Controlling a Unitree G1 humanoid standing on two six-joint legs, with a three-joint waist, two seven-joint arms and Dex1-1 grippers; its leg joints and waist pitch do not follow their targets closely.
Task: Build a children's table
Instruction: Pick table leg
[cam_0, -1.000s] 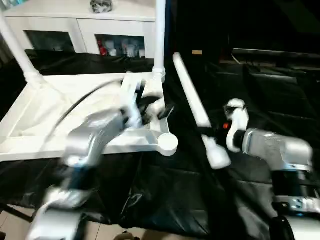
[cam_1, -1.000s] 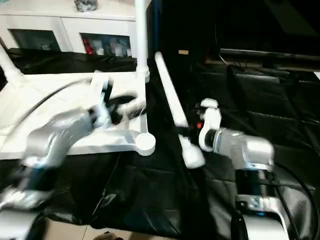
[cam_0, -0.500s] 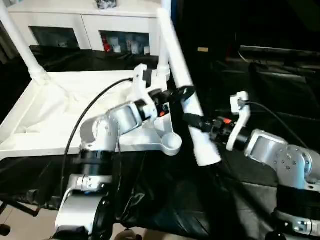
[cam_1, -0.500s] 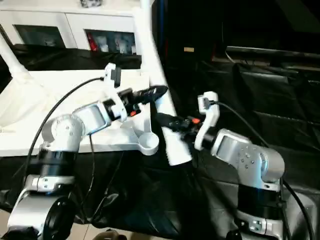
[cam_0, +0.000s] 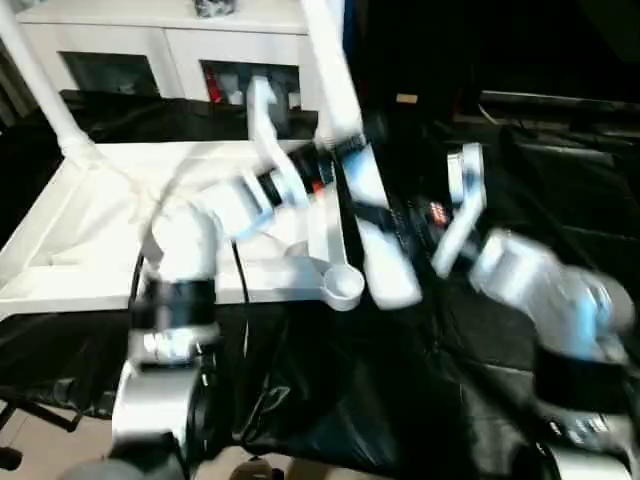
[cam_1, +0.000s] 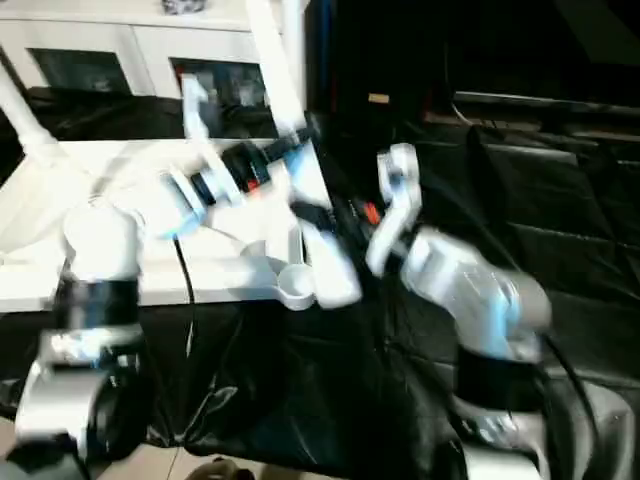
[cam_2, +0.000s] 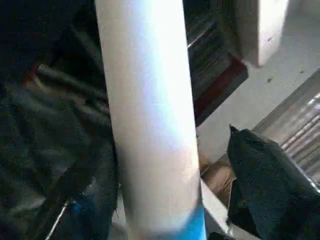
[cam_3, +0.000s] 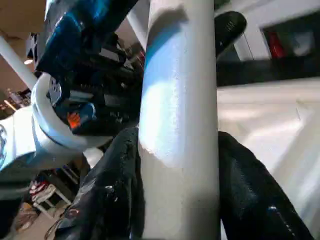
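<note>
The white tabletop lies underside up on black cloth. One leg stands in its far left corner and another in its far right corner. A loose white leg slants up beside the right edge, its lower end just right of the near corner socket. My right gripper is shut on its lower part, and both black fingers press on the tube. Higher up, my left gripper straddles the leg, open, with one finger standing off it.
A white cabinet with glass-fronted doors stands behind the tabletop. Black cloth covers the surface in front and to the right. A black cable hangs from my left arm across the tabletop's near edge.
My left gripper has left the tabletop, reached the loose leg and begun to narrow around it. The right gripper has lifted the leg and carried it left, towards the near corner socket.
</note>
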